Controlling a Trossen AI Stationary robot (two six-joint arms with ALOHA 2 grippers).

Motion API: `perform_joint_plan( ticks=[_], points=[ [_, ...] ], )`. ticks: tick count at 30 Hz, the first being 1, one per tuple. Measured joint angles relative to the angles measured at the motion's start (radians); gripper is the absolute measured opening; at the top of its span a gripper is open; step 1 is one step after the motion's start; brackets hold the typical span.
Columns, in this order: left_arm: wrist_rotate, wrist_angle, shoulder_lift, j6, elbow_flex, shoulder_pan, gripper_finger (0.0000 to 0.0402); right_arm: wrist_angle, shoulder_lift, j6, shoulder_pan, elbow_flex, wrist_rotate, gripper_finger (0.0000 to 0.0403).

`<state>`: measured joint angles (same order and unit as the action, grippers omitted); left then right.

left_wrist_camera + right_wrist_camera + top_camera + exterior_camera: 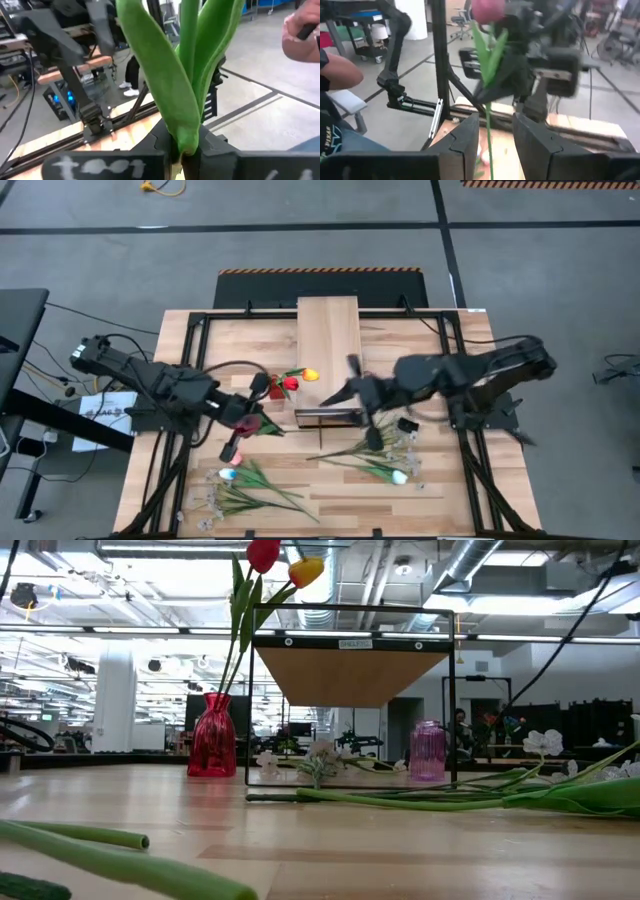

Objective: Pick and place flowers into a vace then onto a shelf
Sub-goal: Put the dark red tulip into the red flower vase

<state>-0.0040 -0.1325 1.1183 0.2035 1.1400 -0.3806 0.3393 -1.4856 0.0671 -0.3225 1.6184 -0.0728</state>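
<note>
The left end effector (243,423) is clenched on a pink tulip (487,9), gripping the green stem partway up, just under the leaves, so the leaves and bloom rise from its fingers. It hangs over the left half of the surface, just left of the near end of the shelf (328,350). Facing it from the other side is the right end effector (491,131), fingers parted. In its own wrist view the tulip's stem runs down between those two fingers, though the pads no longer grip it. So the stem's long axis lies roughly along the gap between the two arms, bloom toward the left arm's side. Judging by this, the stem has just changed hands, and the left arm is the one that keeps it.

Beyond them, a red vase (212,737) stands near the shelf's left leg with a red and a yellow tulip (310,375) already in it, blooms leaning toward the shelf. A pale purple vase (427,751) waits by the right leg. More flowers (380,462) lie flat along the near edge of the surface, stems mostly running side to side.
</note>
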Motion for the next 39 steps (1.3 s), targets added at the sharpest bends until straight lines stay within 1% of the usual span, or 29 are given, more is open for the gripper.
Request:
perform_joint_plan(
  ticks=[3,6,10,14,21,23,25,29,31,39],
  points=[
    [0.043,-0.051,0.055,-0.003,0.08,0.041,0.0,0.079,0.061,-0.025,0.006,0.0,0.005,0.0113],
    [0.078,-0.103,0.106,-0.005,0.154,0.075,0.0,0.127,0.093,-0.016,-0.008,0.0,0.007,0.0113],
    [0.085,-0.252,0.157,-0.004,0.277,0.119,0.0,0.164,0.099,0.015,-0.021,0.0,0.007,0.0113],
    [0.035,-0.391,0.172,-0.004,0.396,0.164,0.0,0.2,0.096,0.021,-0.022,0.0,0.003,0.0113],
    [-0.061,-0.524,0.168,0.027,0.551,0.205,0.0,0.241,0.101,0.021,-0.016,0.0,0.0,0.0113],
    [-0.083,-0.553,0.167,0.028,0.574,0.217,0.0,0.24,0.106,0.02,-0.016,-0.001,0.0,0.0113],
    [-0.128,-0.557,0.167,0.031,0.577,0.226,0.0,0.245,0.119,0.02,-0.017,0.0,0.0,0.0113],
    [-0.276,-0.572,0.156,0.045,0.576,0.244,0.0,0.266,0.147,0.011,-0.024,0.0,0.0,0.0113],
    [-0.332,-0.576,0.147,0.045,0.577,0.255,0.0,0.273,0.158,-0.006,-0.027,0.0,0.006,0.0113],
    [-0.366,-0.64,0.093,-0.013,0.577,0.265,0.0,0.322,0.226,-0.015,-0.033,0.0,0.004,0.0113]
  ],
)
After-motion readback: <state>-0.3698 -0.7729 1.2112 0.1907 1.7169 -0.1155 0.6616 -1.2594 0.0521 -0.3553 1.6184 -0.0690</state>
